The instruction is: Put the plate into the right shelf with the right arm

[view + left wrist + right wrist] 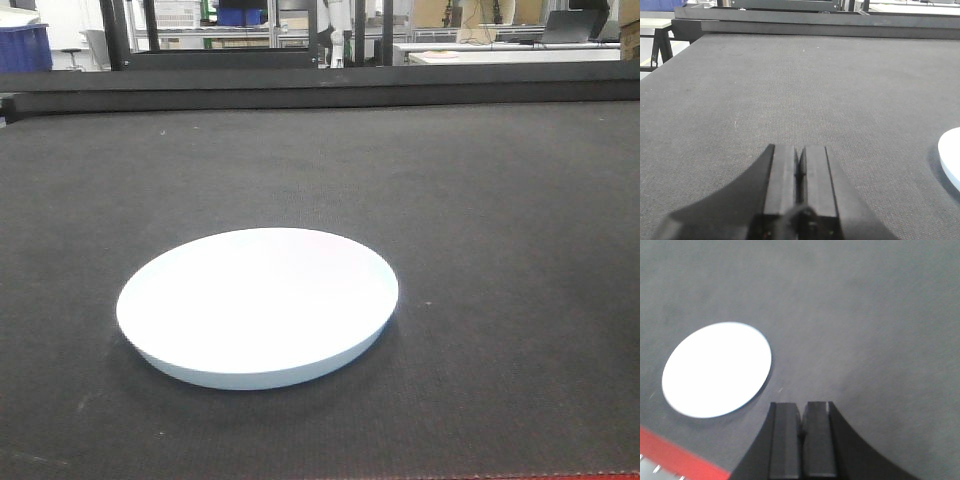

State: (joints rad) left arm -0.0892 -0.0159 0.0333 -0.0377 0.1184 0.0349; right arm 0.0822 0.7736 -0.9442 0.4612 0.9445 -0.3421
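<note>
**Both claws shut, plate flat on the table**

The right claw (802, 412) has its fingers pressed together with nothing between them, and it hangs above the dark table (880, 315). It is not touching the plate (717, 369): in the right wrist view the white disc lies up and to the left of the fingertips, near the table's red edge (675, 455). The left claw (800, 156) is pinched closed and empty too, low over the mat, and only a sliver of plate shows at that view's right border. From the front, the plate sits flat, nothing on it.
</note>
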